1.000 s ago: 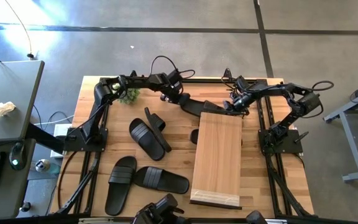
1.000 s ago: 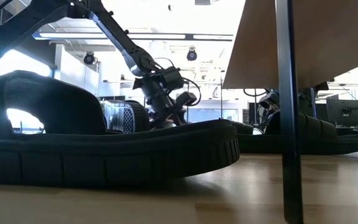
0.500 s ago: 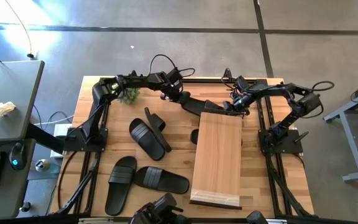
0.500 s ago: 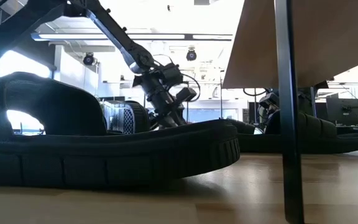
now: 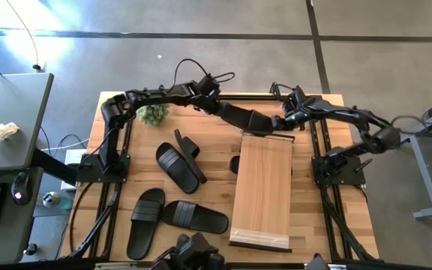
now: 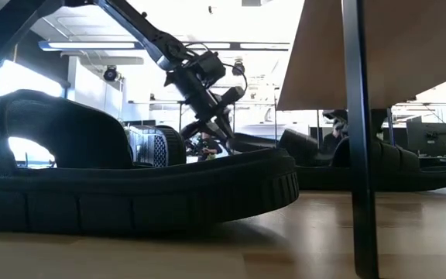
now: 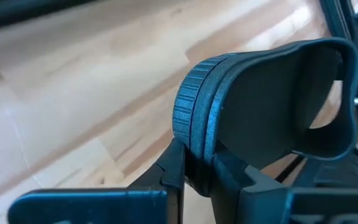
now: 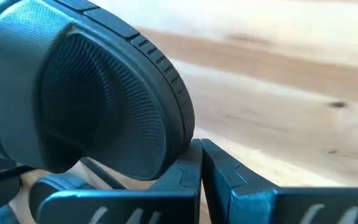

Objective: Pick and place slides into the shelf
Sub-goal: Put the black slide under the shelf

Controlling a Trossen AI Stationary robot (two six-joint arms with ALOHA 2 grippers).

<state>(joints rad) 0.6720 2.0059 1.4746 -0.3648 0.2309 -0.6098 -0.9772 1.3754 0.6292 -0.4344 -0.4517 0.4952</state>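
Since a second ago, both arms have swung the matte black rubber slide (image 5: 240, 117) up off the wood, and it now hangs stretched between them just beyond the far end of the low light-wood plank shelf (image 5: 262, 191). From where I stand, the left gripper (image 7: 191, 175) has its jaws pinched on the ribbed edge of that sandal's sole, and the right gripper (image 8: 199, 163) has its jaws pressed together at the rim of the opposite end. In the high view the slide sits close to the back rail of the larger wooden tabletop (image 5: 208, 150).

Four more black slides lie on the tabletop to the left of the shelf: two overlapping near the middle (image 5: 180, 165) and two (image 5: 193, 217) nearer the front edge. Another dark sandal (image 5: 235, 163) peeks from under the shelf's left side.
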